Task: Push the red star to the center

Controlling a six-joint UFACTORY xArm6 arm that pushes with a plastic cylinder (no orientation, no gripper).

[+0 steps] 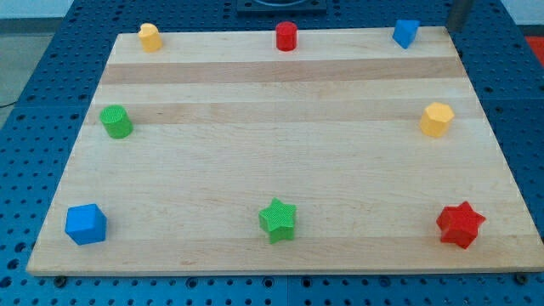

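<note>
The red star (460, 224) sat flat near the bench's (280, 178) bottom-right corner, one arm pointing toward the view's top, no long axis. My tip was in view at the top right.

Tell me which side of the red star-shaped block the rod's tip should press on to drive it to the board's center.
Press the red star-shaped block on its lower-right side, since the wooden board's center lies up and to the view's left. Aim into a notch between two points, probably, so it doesn't spin off. The green star-shaped block sits left, clear of that diagonal. My tip is visible near the board's top-right corner.
</note>
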